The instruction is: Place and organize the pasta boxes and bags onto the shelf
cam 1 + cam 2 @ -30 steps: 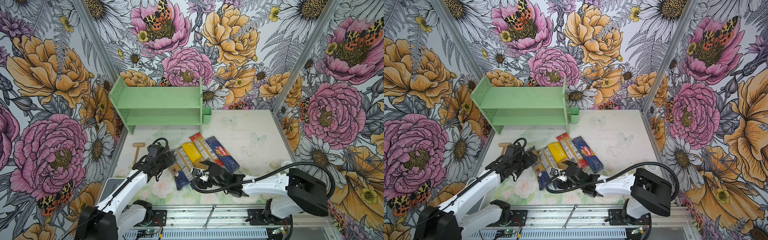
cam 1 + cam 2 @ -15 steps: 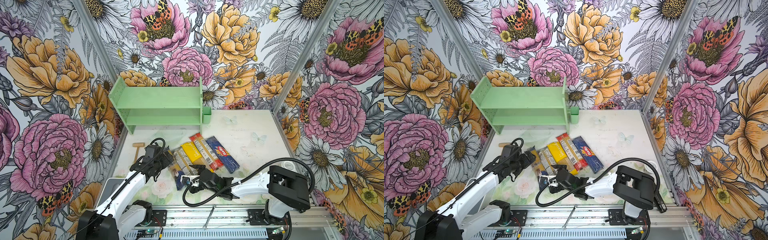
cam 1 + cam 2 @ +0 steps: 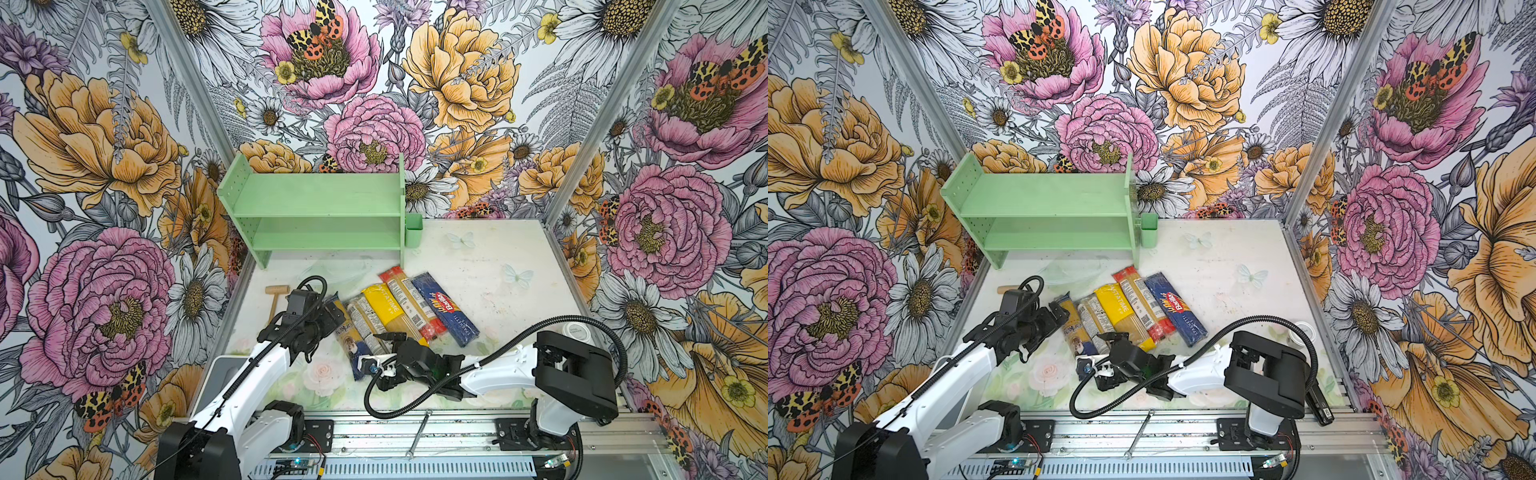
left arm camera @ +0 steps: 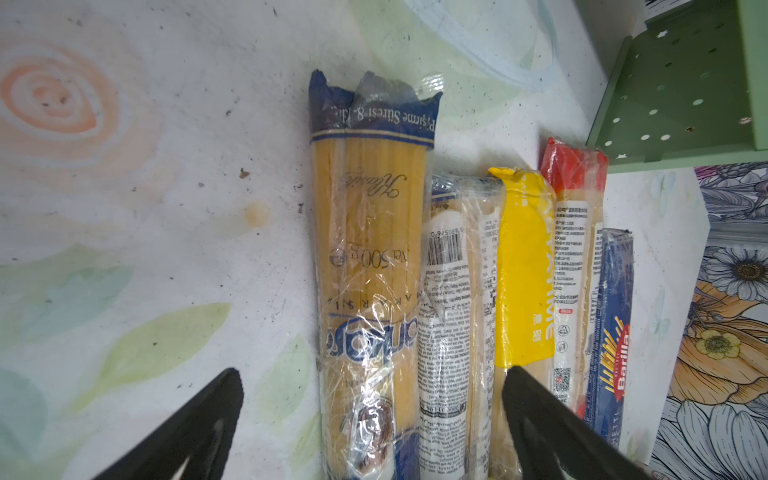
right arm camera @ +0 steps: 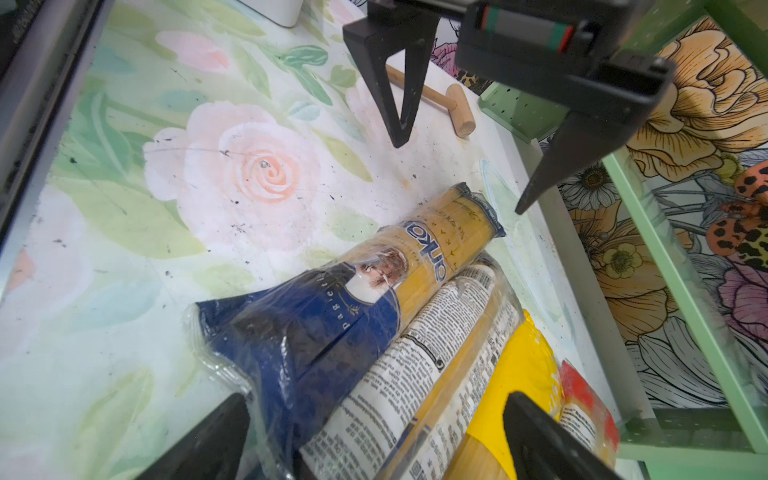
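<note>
Five pasta packs (image 3: 399, 318), one shelf (image 3: 316, 195).
Two blue-ended bags (image 3: 348, 332) (image 3: 368, 324), one yellow bag (image 3: 384, 305), one red-ended bag (image 3: 411, 303), one Barilla box (image 3: 446, 309); one mallet (image 3: 275, 297), perhaps one lid (image 3: 577, 332).

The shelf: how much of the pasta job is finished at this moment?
Done: nothing; both tiers of the shelf are bare. In hand: nothing; the left pincer and right pincer are open above the five spaghetti packs. To do: all five lie on the table.
</note>
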{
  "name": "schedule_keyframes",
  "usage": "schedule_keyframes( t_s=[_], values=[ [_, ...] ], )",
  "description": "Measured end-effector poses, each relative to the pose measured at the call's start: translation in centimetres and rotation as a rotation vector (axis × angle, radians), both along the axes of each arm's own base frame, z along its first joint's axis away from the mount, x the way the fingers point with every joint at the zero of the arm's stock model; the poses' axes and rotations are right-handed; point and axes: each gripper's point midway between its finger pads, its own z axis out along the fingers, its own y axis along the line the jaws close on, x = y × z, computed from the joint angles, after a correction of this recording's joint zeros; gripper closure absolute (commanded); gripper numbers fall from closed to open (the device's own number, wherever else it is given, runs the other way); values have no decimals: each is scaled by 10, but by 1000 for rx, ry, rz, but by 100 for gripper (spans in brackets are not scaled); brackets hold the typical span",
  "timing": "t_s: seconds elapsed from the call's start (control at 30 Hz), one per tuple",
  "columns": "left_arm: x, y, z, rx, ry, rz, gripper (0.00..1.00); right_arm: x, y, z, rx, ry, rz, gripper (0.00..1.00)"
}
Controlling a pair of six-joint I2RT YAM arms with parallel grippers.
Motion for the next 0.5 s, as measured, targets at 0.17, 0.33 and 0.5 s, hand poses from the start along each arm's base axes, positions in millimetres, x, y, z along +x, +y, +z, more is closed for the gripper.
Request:
schedule_keyframes(
  t_s=[0.17, 0.33, 0.5],
  values=[
    [0, 2, 0, 0, -1, 0, 1, 2, 7, -8, -10, 3, 0, 3],
    [1, 3, 0, -1, -1, 1, 1, 4, 12, -25, -37, 12, -1, 3],
    [1, 4, 0, -6, 0, 3, 1, 11, 21, -31, -29, 8, -9, 3]
  ],
)
